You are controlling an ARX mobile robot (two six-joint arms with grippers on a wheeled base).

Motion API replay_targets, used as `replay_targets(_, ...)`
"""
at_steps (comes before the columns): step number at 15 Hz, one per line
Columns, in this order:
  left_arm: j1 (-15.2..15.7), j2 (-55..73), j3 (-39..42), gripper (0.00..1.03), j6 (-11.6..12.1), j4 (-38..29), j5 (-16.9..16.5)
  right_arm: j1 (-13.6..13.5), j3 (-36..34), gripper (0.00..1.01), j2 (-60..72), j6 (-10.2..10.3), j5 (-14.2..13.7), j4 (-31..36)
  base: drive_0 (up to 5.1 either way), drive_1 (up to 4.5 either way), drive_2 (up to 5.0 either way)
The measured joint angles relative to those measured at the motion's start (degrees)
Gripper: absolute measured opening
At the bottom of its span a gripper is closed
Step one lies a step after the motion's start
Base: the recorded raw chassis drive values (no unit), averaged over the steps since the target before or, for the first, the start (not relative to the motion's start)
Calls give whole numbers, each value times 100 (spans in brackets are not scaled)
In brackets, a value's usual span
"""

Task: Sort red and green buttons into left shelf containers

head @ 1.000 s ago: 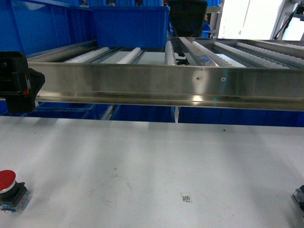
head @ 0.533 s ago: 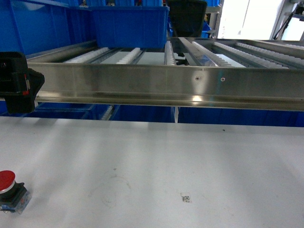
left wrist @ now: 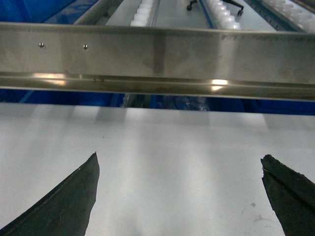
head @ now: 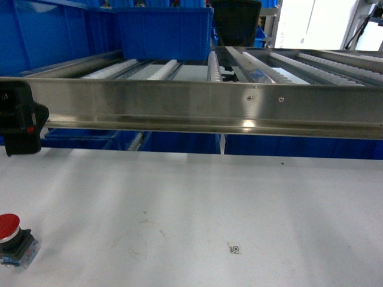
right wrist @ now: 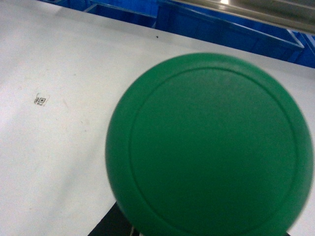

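Observation:
A red button point(head: 10, 232) with a red mushroom cap stands on the white table at the lower left of the head view. A green button point(right wrist: 209, 147) fills the right wrist view with its cap, held up close above the table by my right gripper, whose fingers are almost wholly hidden behind it. My left gripper point(left wrist: 179, 160) hangs open over bare table, facing the steel shelf rail point(left wrist: 157, 59), with nothing between its fingers. The left arm's black wrist block point(head: 21, 122) shows at the left edge of the head view. Large blue containers point(head: 164, 33) sit on the shelf's left rollers.
The steel rail point(head: 209, 107) of the roller shelf crosses the whole head view above the table's far edge. More blue bins point(head: 84, 139) sit below it. A small QR sticker point(head: 234, 249) lies on the table, in the right wrist view too, QR sticker point(right wrist: 41, 100).
The button body at the head view's right edge a second ago has left that view. The left wrist block has shifted slightly left and down. The red button has not moved.

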State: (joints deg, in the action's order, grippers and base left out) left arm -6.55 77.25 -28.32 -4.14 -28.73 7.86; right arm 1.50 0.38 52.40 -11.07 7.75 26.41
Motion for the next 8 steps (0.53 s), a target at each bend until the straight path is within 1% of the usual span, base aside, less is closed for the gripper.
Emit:
replay_targets(3, -44, 227, 153, 98, -107, 151, 72, 0, 0, 26, -17, 0, 0, 22, 0, 0, 0)
replay_targets(4, -66, 356, 223, 98, -144, 24, 70, 0, -2, 26, -15, 0, 0, 20, 0, 0, 0)
replay_targets(6, -87, 597, 330, 98, -118, -284, 142, 0, -2, 26, -15, 0, 0, 20, 0, 0, 0)
replay_targets(8, -83, 750, 409, 98, -28, -439, 302, 0, -2, 26, -15, 0, 0, 17, 0, 0, 0)
